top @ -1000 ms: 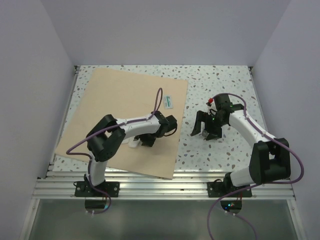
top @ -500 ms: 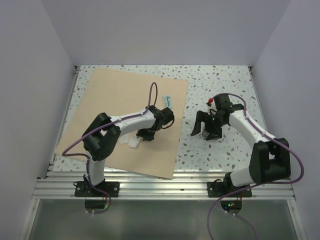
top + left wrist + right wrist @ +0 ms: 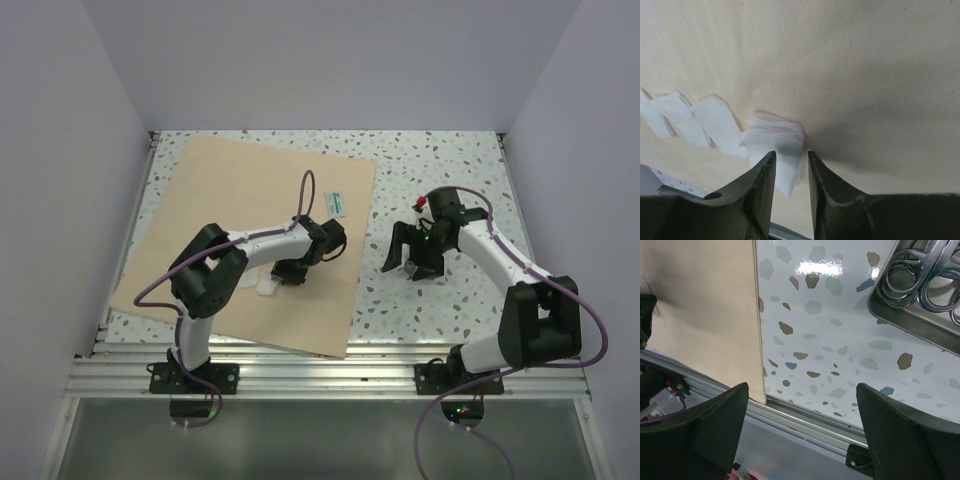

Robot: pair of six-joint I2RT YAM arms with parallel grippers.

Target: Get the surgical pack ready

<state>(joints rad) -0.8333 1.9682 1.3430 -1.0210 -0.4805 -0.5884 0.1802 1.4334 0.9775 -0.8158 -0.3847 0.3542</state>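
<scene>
Looking down from the left wrist, we find the left jaws standing narrow around the near edge of one of the gauze squares (image 3: 776,137). It is the end piece of a ragged row lying on the tan wrap sheet (image 3: 865,65). Whether the pads pinch the cloth or only flank it, we cannot tell.

From above, the sheet lies flat on the left half of the table (image 3: 440,160), and the gauze sits toward the sheet's near side, under the left arm. The right jaws stand wide and hold nothing. They hover over bare table just right of the sheet's edge, near the steel tray (image 3: 900,322) that carries the scissors (image 3: 920,285).

We judge the gauze to be very light, limp and loosely folded, so it will likely sag and unfold when lifted, and it may drag its neighbour along. A low pinch on a folded edge seems best, kept shallow because the sheet beneath is soft too and could get caught. The tray looks rigid and smooth. We would take it by its rim wall and keep it level, or the scissors may slide.
</scene>
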